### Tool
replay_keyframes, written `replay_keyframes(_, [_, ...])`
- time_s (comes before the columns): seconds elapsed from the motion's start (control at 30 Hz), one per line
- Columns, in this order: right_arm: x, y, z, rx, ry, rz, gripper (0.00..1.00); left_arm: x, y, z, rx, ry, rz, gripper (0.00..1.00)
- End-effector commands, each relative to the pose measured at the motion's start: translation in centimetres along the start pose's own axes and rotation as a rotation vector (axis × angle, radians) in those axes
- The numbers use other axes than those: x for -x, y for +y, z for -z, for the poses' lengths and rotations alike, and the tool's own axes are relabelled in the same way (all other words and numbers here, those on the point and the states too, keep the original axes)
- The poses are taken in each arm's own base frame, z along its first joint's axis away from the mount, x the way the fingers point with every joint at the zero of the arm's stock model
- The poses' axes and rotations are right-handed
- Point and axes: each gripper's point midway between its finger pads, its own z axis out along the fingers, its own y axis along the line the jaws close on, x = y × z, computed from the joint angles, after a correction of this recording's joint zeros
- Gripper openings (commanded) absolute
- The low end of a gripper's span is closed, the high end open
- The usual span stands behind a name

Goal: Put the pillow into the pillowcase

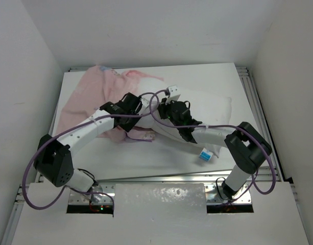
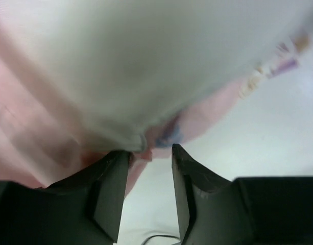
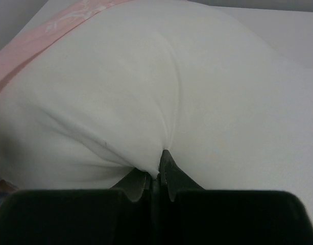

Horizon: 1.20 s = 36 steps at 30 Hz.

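Observation:
The white pillow (image 1: 215,108) lies across the middle and right of the table, its blue-and-white tag (image 1: 205,155) at the near corner. The pale pink pillowcase (image 1: 87,94) lies bunched at the far left, its edge over the pillow's left end. My right gripper (image 1: 168,109) is shut on a pinch of pillow fabric (image 3: 161,102), which puckers at the jaws (image 3: 159,166). My left gripper (image 1: 136,108) is open (image 2: 150,155) at the pillowcase edge (image 2: 197,120), where printed fabric and the pillow's end (image 2: 146,66) hang just above the fingertips (image 2: 120,163).
The white table (image 1: 146,158) has raised walls on the left, right and back. A metal rail (image 1: 248,87) runs along the right edge. Purple cables (image 1: 156,109) loop over both arms near the grippers.

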Motion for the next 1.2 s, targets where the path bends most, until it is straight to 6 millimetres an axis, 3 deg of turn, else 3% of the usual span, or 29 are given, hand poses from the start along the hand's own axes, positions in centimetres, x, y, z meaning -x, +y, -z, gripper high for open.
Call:
replay_keyframes(0.0, [3.0,0.8,0.4,0.031,-0.088,-0.009,0.0,2.2,-0.9,3.0,-0.093,-0.145,-0.277,0.39])
replay_keyframes(0.17, [2.9,1.2,0.2,0.054,-0.086,-0.002,0.0,0.2,-1.0,2.7,-0.123,-0.097,-0.497,0.43])
replay_keyframes(0.43, [2.3,0.9,0.0,0.056,-0.072,-0.021,0.0,-1.5,-3.8,1.1,-0.188,0.004,-0.962,0.43])
replay_keyframes(0.7, [2.7,0.0,0.5,0.055,-0.083,-0.026,0.0,-1.2,-2.2,-3.0,-0.034,0.077,-1.06,0.48])
replay_keyframes(0.97, [2.4,-0.3,1.1,0.063,-0.079,-0.023,0.0,-0.3,-1.8,-4.7,0.032,0.078,-1.026,0.49])
replay_keyframes(1.07, [1.9,-0.3,1.2,0.067,-0.069,-0.023,0.0,-0.5,-1.6,-5.5,0.059,0.102,-1.011,0.4])
replay_keyframes(1.1, [1.9,-0.3,1.2,0.07,-0.068,-0.023,0.0,-1.2,-1.5,-6.0,0.055,0.136,-1.008,0.18])
replay_keyframes(1.13, [1.9,-0.2,1.1,0.075,-0.064,-0.024,0.0,-1.4,-1.6,-6.0,0.05,0.147,-1.002,0.03])
replay_keyframes(1.17, [1.5,-0.5,1.0,0.073,-0.054,-0.026,0.0,-1.7,-1.7,-6.0,0.041,0.157,-0.993,0.0])
